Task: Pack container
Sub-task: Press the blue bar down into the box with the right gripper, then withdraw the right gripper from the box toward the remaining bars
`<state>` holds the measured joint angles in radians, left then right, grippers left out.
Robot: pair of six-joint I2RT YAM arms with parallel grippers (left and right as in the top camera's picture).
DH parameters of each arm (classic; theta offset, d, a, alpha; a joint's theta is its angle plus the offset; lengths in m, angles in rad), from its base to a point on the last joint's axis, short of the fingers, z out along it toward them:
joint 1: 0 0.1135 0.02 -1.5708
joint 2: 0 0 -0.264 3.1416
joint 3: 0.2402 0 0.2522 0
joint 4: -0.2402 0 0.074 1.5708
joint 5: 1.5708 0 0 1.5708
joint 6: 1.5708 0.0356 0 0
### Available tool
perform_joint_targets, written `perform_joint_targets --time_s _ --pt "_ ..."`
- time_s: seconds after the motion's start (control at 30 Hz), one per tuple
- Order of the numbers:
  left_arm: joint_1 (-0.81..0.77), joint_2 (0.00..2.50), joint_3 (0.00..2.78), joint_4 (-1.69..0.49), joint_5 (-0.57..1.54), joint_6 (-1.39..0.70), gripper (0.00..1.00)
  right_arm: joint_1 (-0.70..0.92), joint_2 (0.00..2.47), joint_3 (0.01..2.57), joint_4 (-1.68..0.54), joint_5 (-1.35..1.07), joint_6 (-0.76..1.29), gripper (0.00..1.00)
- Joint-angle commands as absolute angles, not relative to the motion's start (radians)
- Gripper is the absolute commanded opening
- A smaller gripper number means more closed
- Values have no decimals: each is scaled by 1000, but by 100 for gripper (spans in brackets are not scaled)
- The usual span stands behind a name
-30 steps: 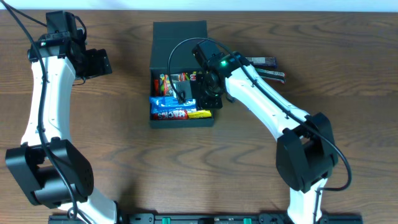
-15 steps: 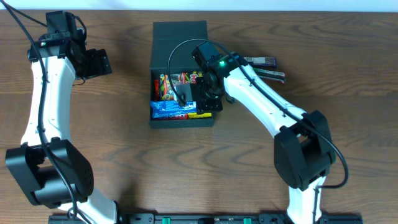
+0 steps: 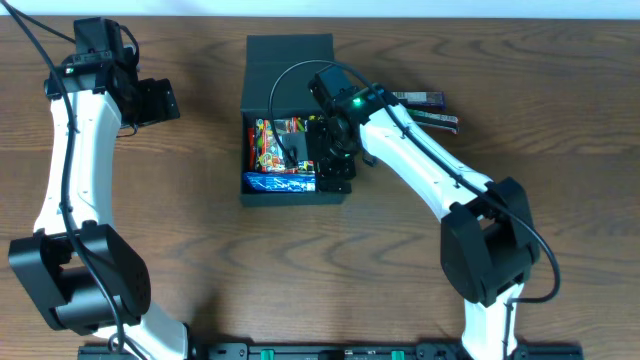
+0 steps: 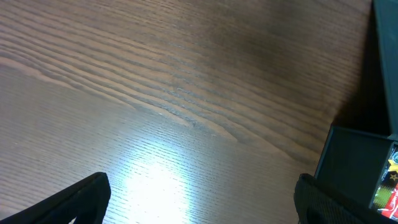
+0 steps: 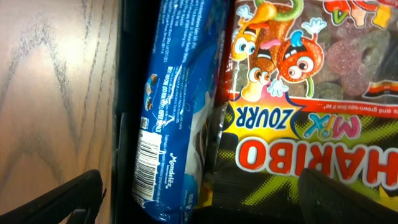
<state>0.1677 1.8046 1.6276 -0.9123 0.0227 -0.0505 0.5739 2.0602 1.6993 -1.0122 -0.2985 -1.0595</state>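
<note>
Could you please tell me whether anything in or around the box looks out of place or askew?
Nothing looks spilled or damaged. The blue packet stands on its edge, wedged between the box wall and the gummy bag, rather than flat. Two dark packets lie on the table, outside the box.

On my feed the tabletop is dark brown wood grain, and the left wrist view picks up a bright glare patch on it. The container sits toward the far middle, with its flap lid on the far side. Just right of it, two slim dark packets lie on the wood, close together.
</note>
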Motion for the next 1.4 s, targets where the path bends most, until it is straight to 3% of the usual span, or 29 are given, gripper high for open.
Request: perform_joint_targets --time_s 0.0,0.23,0.47,0.67,0.73,0.77,0.83,0.93,1.07,1.37 --pt "170 1812 1638 -915 15 -36 95 578 2051 1747 -1011 -295 -1007 99" --pt "170 1812 1638 -915 16 -37 95 551 1995 1959 -980 -231 -857 99" --pt "170 1812 1638 -902 19 -60 95 409 2005 2006 -711 -57 -125 99" --pt "170 1812 1638 -893 20 -68 95 322 2009 2006 -671 -175 37 99" --pt "170 1812 1638 -893 20 -68 96 320 2009 2006 -661 -177 38 83" --pt "170 1812 1638 -892 20 -68 95 321 2009 2006 -650 -176 37 84" --pt "170 1812 1638 -889 20 -68 95 322 2017 2006 -606 -126 53 99" --pt "170 1812 1638 -882 24 -69 95 312 2048 2008 -583 6 262 99" --pt "170 1812 1638 -870 23 -83 95 252 2122 2080 -607 -77 471 99" --pt "170 1812 1638 -852 23 -83 95 178 2398 2559 -1006 -79 668 99"
